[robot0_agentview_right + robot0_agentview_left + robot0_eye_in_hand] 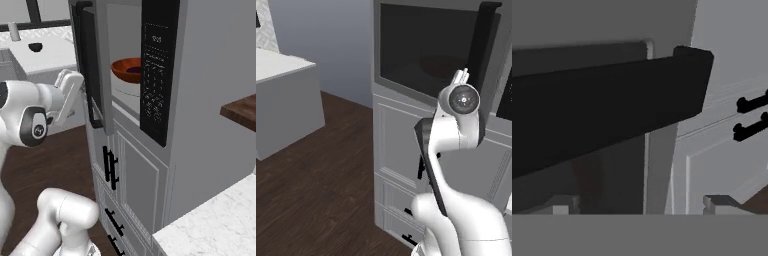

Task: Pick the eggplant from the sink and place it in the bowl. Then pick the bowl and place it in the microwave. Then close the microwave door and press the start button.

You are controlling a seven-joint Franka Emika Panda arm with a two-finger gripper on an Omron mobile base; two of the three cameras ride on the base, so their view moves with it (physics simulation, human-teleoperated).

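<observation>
Now arm (30,112) raised, fingers (562,205) spread, microwave door (426,50) ajar

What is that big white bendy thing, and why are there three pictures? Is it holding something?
It is a robot arm. Two cameras ride behind it, one on each side. The third sits on its hand, so that picture looks odd. The arm is at a microwave with its door part open. Inside sits a wooden bowl with something dark purple in it, probably the eggplant. Its gripper is open right by the door's black handle and holds nothing.
</observation>
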